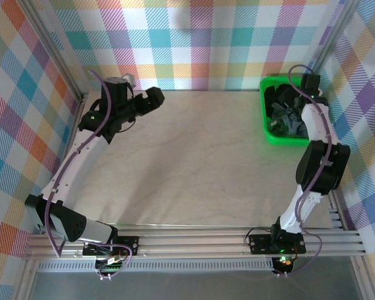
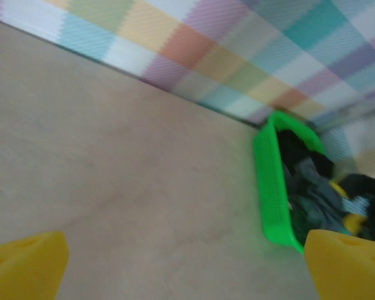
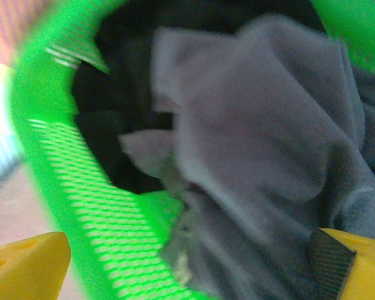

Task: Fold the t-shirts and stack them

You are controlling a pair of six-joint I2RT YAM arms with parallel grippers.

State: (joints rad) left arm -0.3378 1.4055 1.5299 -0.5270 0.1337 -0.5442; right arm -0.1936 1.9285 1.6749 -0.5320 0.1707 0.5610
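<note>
The t-shirts (image 1: 281, 115) lie crumpled in a green basket (image 1: 266, 128) at the table's back right. Up close, a slate grey t-shirt (image 3: 262, 125) is heaped over a black one (image 3: 112, 94). My right gripper (image 3: 190, 269) hangs open just above the grey cloth, at the basket's mesh wall (image 3: 100, 206), with its yellow fingertips (image 3: 25, 262) wide apart and nothing between them. My left gripper (image 1: 155, 98) is at the back left, open and empty above bare wood. In the left wrist view its fingertips (image 2: 25, 265) frame the table, with the basket (image 2: 272, 187) far off.
The wooden table (image 1: 194, 162) stretches between the two arms. Checked cloth walls (image 1: 194, 44) close in the back and both sides. The right arm (image 1: 319, 162) rises along the right edge and bends over the basket.
</note>
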